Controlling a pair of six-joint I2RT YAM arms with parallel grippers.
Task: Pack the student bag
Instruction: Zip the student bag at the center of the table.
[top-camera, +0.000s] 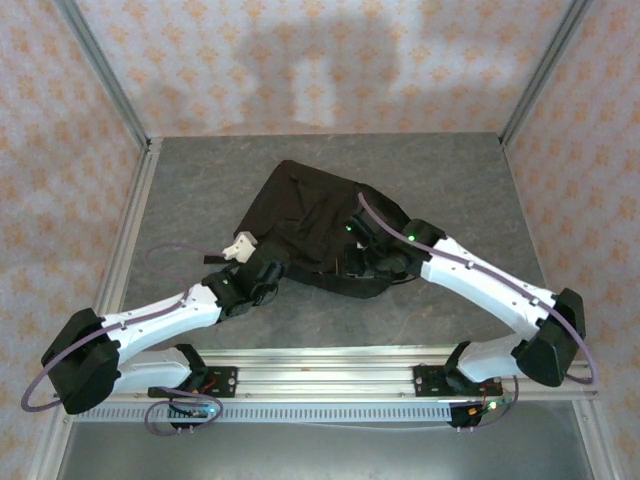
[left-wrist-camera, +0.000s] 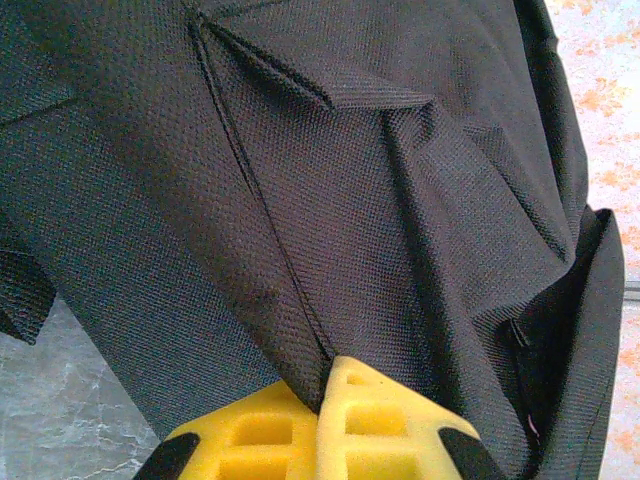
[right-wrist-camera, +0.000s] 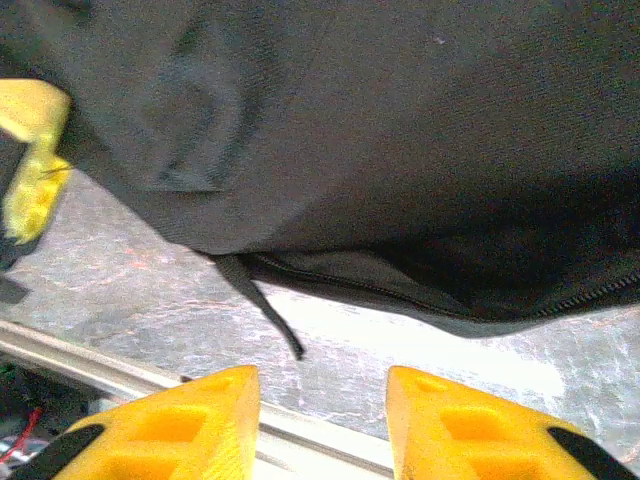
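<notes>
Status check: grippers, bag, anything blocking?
Copy: left gripper jaws shut on student bag fabric; right gripper jaws open, empty, just short of the bag. Nothing blocking.

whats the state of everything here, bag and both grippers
student bag, lying slumped and creased on the table
left gripper, shut on a fold of the student bag
right gripper, open, holding nothing
zip, visible along the edge of the bag

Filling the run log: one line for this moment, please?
student bag: on table | left gripper: shut on its fabric | right gripper: open, empty
</notes>
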